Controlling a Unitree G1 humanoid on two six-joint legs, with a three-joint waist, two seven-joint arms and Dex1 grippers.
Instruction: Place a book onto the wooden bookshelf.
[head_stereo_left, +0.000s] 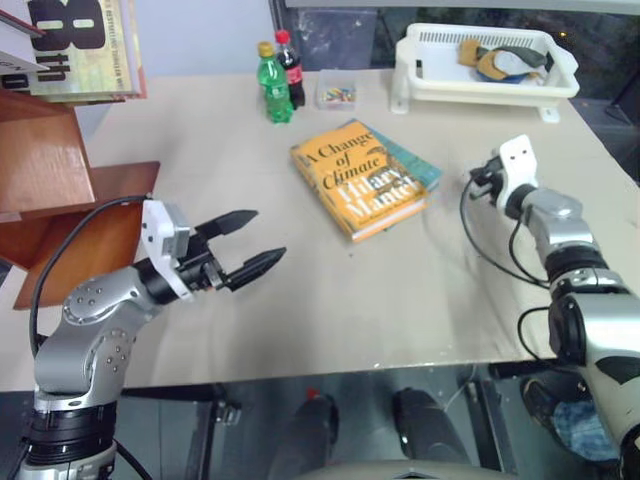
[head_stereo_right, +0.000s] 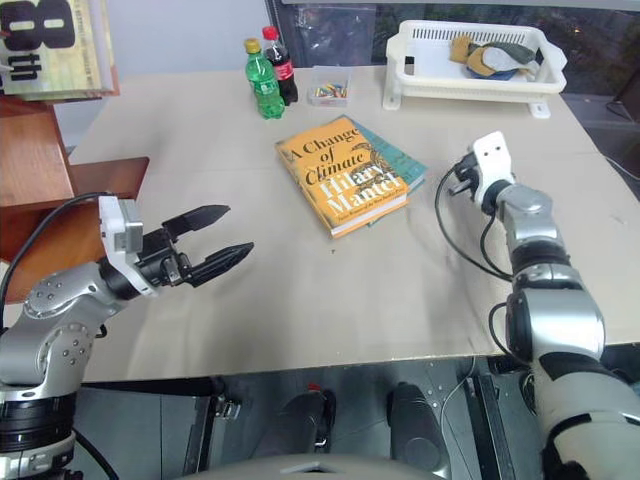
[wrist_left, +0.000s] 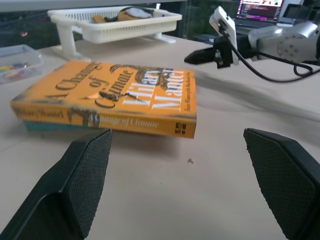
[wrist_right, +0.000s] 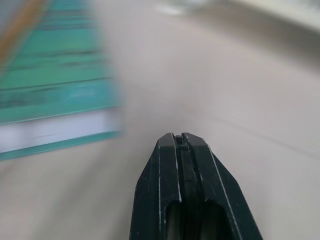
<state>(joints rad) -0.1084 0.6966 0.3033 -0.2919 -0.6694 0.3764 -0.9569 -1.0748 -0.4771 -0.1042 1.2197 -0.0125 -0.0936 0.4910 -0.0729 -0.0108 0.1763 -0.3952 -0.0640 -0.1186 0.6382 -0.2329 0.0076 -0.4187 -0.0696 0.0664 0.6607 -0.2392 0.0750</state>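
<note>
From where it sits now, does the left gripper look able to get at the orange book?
Probably yes. The left gripper hangs over the table with its jaws open, pointing toward the orange book. Bare tabletop lies between them. The book lies on a teal book, so its near edge is raised and exposed.

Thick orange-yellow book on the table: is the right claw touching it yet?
Apart. In the left eye view, bare tan tabletop separates the thick orange-yellow book from the shut right claw.
</note>
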